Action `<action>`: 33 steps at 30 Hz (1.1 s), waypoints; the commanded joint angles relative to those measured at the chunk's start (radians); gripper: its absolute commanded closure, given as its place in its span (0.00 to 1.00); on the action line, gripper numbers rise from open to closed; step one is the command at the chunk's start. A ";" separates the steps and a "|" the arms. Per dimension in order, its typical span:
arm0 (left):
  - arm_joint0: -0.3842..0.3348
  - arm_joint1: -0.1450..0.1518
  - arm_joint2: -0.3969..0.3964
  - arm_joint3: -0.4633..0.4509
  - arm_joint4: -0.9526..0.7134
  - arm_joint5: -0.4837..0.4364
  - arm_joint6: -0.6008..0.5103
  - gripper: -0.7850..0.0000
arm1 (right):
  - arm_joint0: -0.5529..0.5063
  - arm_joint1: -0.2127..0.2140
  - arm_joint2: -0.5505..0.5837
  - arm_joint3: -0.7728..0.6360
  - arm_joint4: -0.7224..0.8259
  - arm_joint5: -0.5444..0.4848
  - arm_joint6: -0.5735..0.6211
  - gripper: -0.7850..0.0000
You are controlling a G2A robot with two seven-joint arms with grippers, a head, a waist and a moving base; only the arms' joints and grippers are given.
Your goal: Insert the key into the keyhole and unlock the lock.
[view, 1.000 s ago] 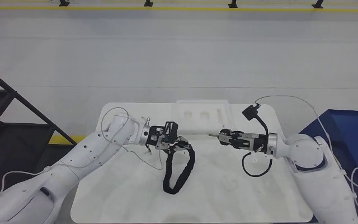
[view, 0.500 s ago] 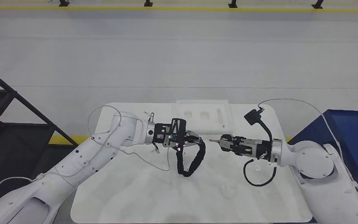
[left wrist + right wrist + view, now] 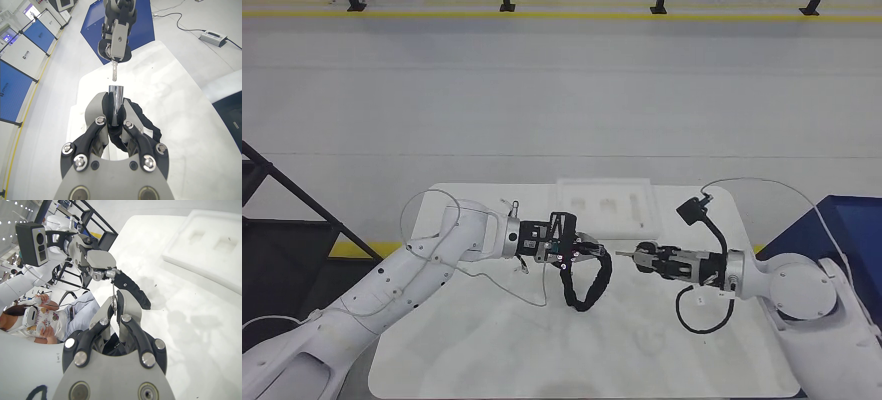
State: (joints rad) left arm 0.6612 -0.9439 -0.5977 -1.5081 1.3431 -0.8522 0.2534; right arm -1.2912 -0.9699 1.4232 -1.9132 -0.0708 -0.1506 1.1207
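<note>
My left gripper (image 3: 577,250) is shut on the lock (image 3: 115,98), a chrome cylinder, held above the middle of the table. Its black cable loop (image 3: 587,285) hangs down from it. The round keyhole face (image 3: 96,276) shows in the right wrist view, under the left gripper (image 3: 98,258). My right gripper (image 3: 640,254) is shut on the key (image 3: 114,73), with the blade pointing at the end of the cylinder. A small gap separates the key tip from the lock in the left wrist view. The key (image 3: 113,289) shows edge-on between my right fingers (image 3: 128,308).
A white foam tray (image 3: 607,205) with shallow pockets lies at the back of the white table (image 3: 472,340). A blue panel (image 3: 842,215) stands off the table's right side and a black frame (image 3: 292,205) off its left.
Over the last second my left arm carried the lock toward the key and the cable loop swung with it. The right gripper shifted slightly with the key. Little moved in the last half second.
</note>
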 commanded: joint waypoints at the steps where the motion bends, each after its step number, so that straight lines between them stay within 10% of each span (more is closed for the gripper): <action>1: 0.015 0.000 -0.009 -0.006 0.011 0.032 0.003 1.00 | -0.002 0.003 0.013 -0.027 -0.030 0.035 -0.002 1.00; 33: -0.068 -0.117 0.088 0.080 0.364 0.139 0.310 1.00 | -0.239 0.039 0.182 -0.437 -0.174 0.397 -0.028 1.00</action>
State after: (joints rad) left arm 0.5938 -1.0595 -0.5097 -1.4316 1.7053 -0.7097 0.5549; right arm -1.5299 -0.9307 1.6089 -2.3501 -0.2396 0.2416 1.1011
